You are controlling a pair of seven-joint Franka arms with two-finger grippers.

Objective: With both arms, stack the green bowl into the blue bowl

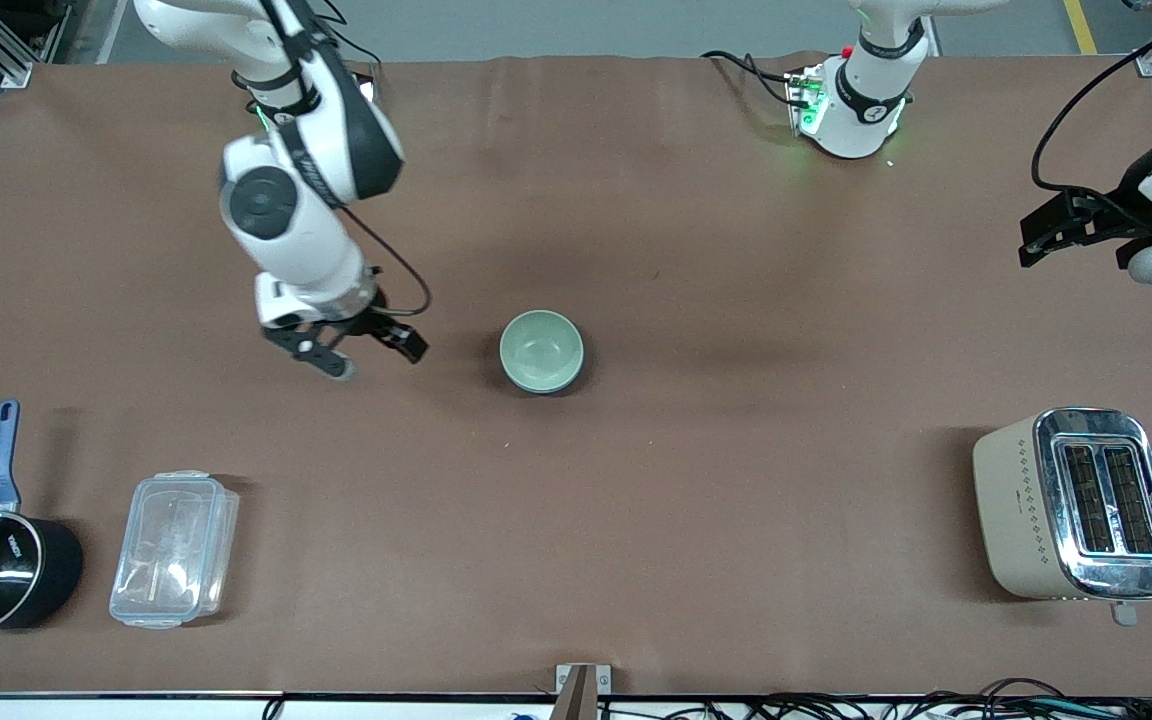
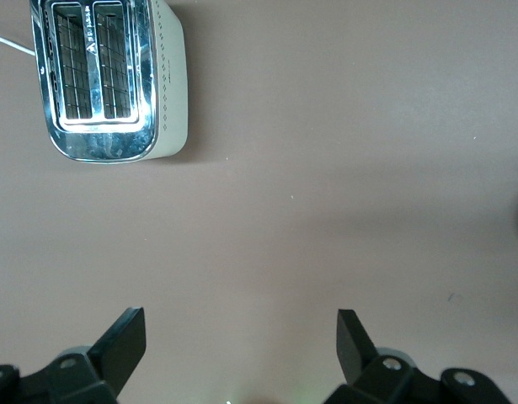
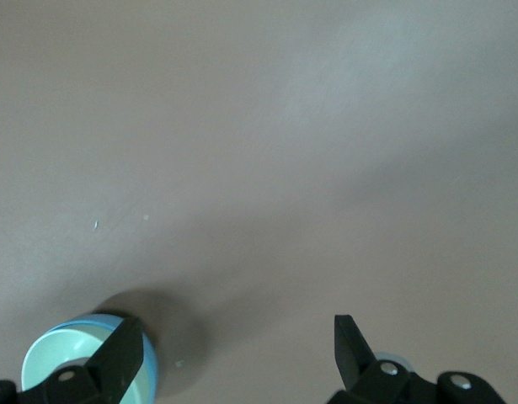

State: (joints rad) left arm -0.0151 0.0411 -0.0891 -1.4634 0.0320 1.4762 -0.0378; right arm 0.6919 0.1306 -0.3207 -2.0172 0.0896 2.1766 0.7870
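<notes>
Right gripper (image 1: 368, 356): fingers spread, nothing between them, hanging well up over bare table (image 1: 696, 480), just beside the stacked bowls toward the right arm's end. Right wrist view shows its two fingertips (image 3: 124, 353) apart, with a bowl rim at one of them.

Left gripper (image 1: 1086, 235): up over the left arm's end of the table, fingers spread and empty; left arm waits there. Left wrist view looks down on the toaster (image 2: 111, 80).

Bowls, two: green bowl (image 1: 541, 349) sits inside the blue bowl (image 1: 558, 385), only a dark sliver of the latter showing beneath it in the front view; the blue outer wall (image 3: 151, 370) is plain in the right wrist view. The stack rests mid-table, well apart from the left gripper.

Others, one each: toaster (image 1: 1076, 503) near the front edge at the left arm's end; clear lidded container (image 1: 174, 548) and black saucepan (image 1: 1, 570) with blue handle at the right arm's end, side by side.
</notes>
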